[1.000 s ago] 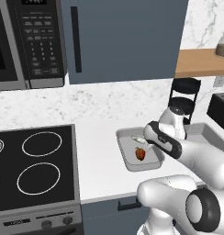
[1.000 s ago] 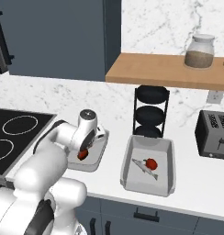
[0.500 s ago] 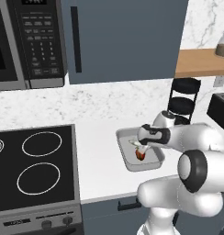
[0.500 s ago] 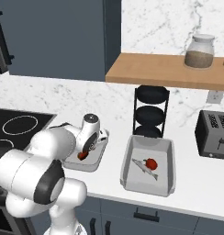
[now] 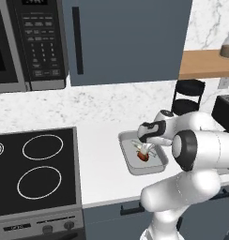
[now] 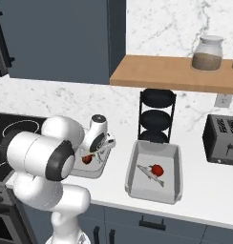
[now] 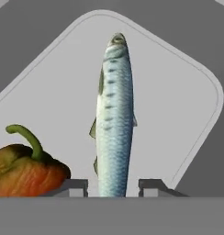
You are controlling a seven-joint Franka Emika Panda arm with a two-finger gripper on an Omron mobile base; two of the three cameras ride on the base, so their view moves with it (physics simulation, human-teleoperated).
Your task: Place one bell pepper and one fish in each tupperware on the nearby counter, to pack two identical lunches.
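My gripper [image 7: 114, 188] points down into the left tupperware [image 5: 128, 166], a grey tray on the white counter [image 5: 102, 159]. A silvery fish [image 7: 114, 119] runs lengthwise between my fingertips [image 7: 77, 187], with a small gap on each side, so the jaws stand slightly open. An orange-red bell pepper [image 7: 26, 174] lies beside it in the same tray. In the right base view, my gripper [image 6: 97, 152] hangs over that tray [image 6: 92, 171] and its pepper [image 6: 87, 158]. The right tupperware [image 6: 152, 193] holds a second fish [image 6: 149, 174] and a red pepper [image 6: 158, 169].
A black stovetop [image 5: 32, 168] lies left of the trays, under a microwave [image 5: 32, 42]. Behind the right tray stands a black tiered rack [image 6: 157, 116]. A toaster [image 6: 223, 140] sits at the far right, below a wooden shelf [image 6: 175, 74] with a jar [image 6: 207, 53].
My arm has swung its elbow forward and brought the hand lower into the left tray. The jaws, above the fish before, now stand a little open around it.
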